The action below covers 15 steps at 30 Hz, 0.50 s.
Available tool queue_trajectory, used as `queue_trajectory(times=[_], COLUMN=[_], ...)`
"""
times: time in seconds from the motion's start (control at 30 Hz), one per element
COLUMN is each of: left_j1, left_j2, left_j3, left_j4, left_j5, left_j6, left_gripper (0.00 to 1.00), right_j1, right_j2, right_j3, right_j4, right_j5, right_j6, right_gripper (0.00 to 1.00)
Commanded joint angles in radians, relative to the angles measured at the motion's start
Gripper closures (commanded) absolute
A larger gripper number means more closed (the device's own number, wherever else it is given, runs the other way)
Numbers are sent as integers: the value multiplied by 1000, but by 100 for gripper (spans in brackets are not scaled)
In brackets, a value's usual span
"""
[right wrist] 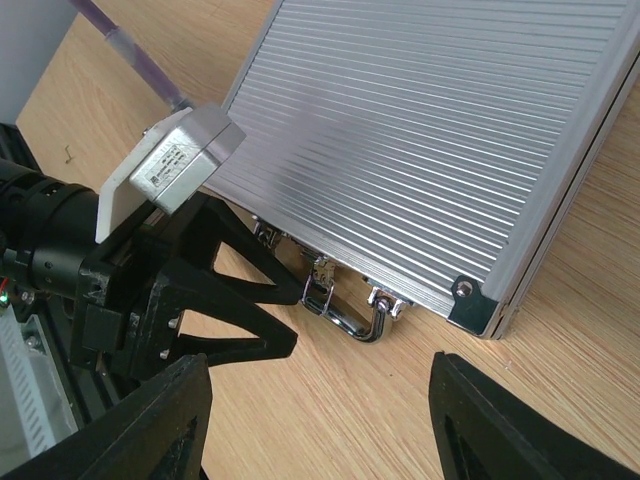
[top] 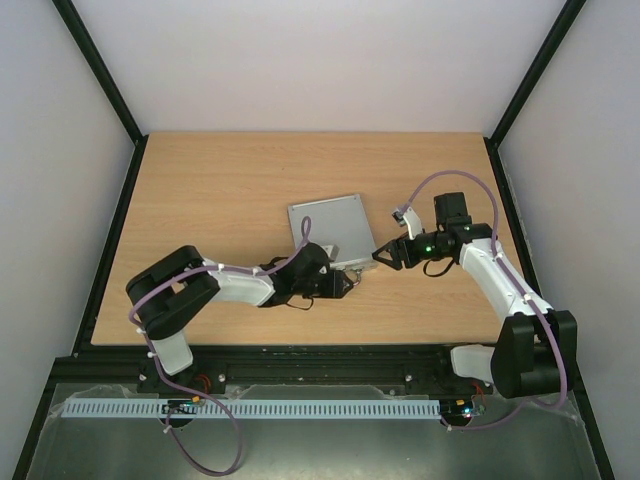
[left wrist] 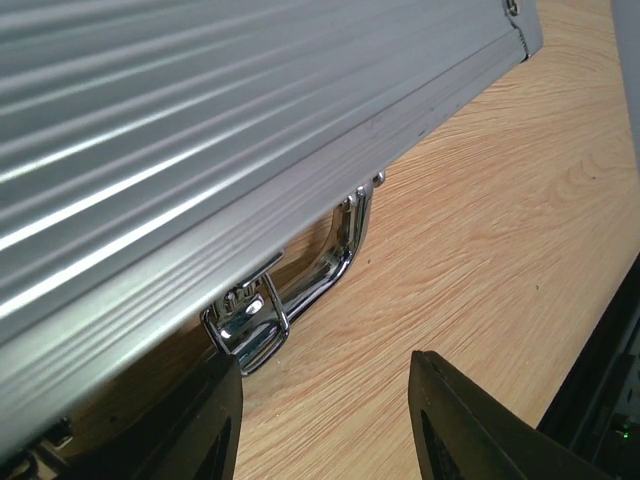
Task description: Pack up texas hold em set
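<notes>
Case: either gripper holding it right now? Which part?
Nothing is held. The left gripper is open in front of the latch on the case, the right gripper open near its corner.

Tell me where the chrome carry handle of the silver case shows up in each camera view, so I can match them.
Top external: the chrome handle is tiny, just right of centre, on the case's near edge.
Left wrist: the handle is at centre, hanging off the case's edge.
Right wrist: the handle is at lower centre, on the case's front edge.
Shared landmark: the ribbed silver case that it is fixed to.
</notes>
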Motion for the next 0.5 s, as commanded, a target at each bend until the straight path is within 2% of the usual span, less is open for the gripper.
queue_trajectory(times=[0.0, 0.37, 0.47], left_j1=[10, 15, 19], left_j2=[-23, -84, -81], left_j3=[-41, -62, -33], left_j4=[75, 127, 50], left_j5=[-11, -29, -38], left_j6=[-24, -28, -25], left_gripper=[53, 55, 54], right_j1=[3, 3, 3], right_j2=[-14, -7, -6], right_j3=[-14, -14, -14], right_j4=[-18, -20, -21], right_j5=[-4, -3, -2], right_j6=[-15, -16, -18], right_gripper=[39, 39, 39])
